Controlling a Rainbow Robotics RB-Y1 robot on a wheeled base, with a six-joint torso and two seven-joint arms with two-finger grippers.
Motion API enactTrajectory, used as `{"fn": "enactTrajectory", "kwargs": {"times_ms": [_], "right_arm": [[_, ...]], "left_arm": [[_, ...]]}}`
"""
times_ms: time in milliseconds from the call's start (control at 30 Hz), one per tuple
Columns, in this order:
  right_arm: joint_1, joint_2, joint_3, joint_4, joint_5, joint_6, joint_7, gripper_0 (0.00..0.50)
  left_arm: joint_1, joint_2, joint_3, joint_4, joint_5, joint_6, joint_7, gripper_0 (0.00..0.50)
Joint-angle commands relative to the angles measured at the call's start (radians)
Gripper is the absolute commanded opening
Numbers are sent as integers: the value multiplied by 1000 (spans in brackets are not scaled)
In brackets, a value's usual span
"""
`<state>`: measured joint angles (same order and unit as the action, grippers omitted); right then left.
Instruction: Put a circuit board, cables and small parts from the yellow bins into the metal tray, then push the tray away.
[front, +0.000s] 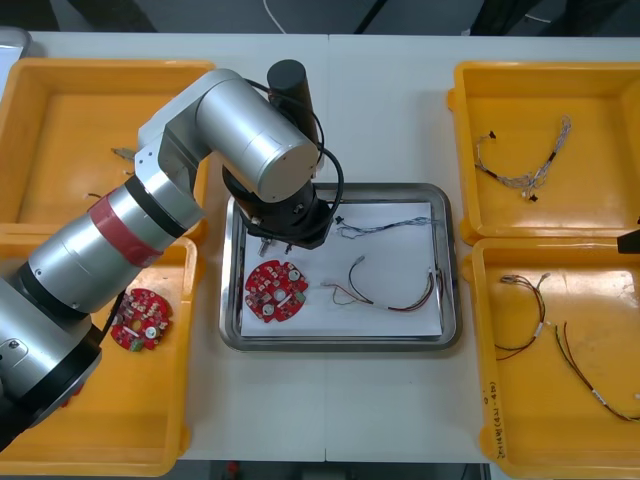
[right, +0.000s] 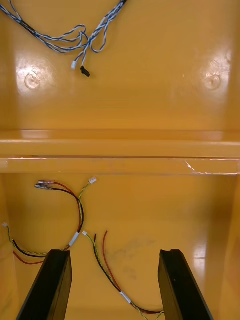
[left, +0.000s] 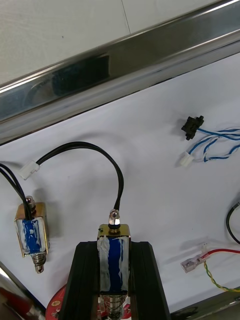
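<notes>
Holding: the left pincer (left: 114, 246) is clenched on a small metal part (left: 114, 267) wrapped in blue tape, which lies flat between the two black fingers.
Place of the part: over the white inside of the metal tray (left: 125, 55), in its left half and close to its far rim; I cannot tell if the part touches the white surface.
Black cable (left: 100, 150): it leaves one end of the held part, bends over in an arc and ends in a white plug that lies on the white surface.
Second small metal part (left: 32, 235): it lies in the tray just beside the held one, also with blue tape and with its own black wires.
Circuit board (front: 275, 292): round and red, flat in the tray, near the left pincer on the robot's side.
Blue and white cable (front: 385, 227): in the far right part of the tray, with a black plug and a white plug at the end towards the pincer.
Red and yellow cable (front: 385, 292): curved, in the tray to the right of the circuit board.
Near left bin (front: 130, 420): a second circuit board (front: 140, 320) lies in it.
Right pincer (right: 114, 255): released, fingers well apart, above the near right bin (front: 560, 440), where loose cables (right: 77, 210) lie.
Far right bin (front: 540, 100): one more twisted cable (front: 525, 165) lies inside.
Counter (front: 390, 110): light, it carries the tray between the bins.
</notes>
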<state>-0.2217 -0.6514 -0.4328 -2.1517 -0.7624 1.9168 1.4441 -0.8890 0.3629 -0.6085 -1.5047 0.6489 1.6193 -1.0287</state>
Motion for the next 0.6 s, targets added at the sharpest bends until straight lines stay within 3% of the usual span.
{"fn": "enactTrajectory", "kwargs": {"times_ms": [33,333,367,400,467,600], "right_arm": [[39,-36,-52,-31,-9,3,-19,500],[79,-36,-64,-39,-20,3,-19,500],[82,-36,-66,-43,-20,3,-19,500],[82,-36,-66,-45,-20,3,-19,500],[84,-36,-67,-45,-21,3,-19,500],[91,-36,-69,-46,-21,3,-16,500]], "left_arm": [[-47,-30,-31,21,-23,-39,-7,0],[-47,-33,-31,44,-25,-68,-4,13],[-45,-33,-33,44,-23,-68,-4,119],[-47,-35,-33,44,-23,-68,-1,359],[-47,-33,-31,44,-25,-68,1,488],[-47,-33,-31,43,-22,-70,9,500]]}}
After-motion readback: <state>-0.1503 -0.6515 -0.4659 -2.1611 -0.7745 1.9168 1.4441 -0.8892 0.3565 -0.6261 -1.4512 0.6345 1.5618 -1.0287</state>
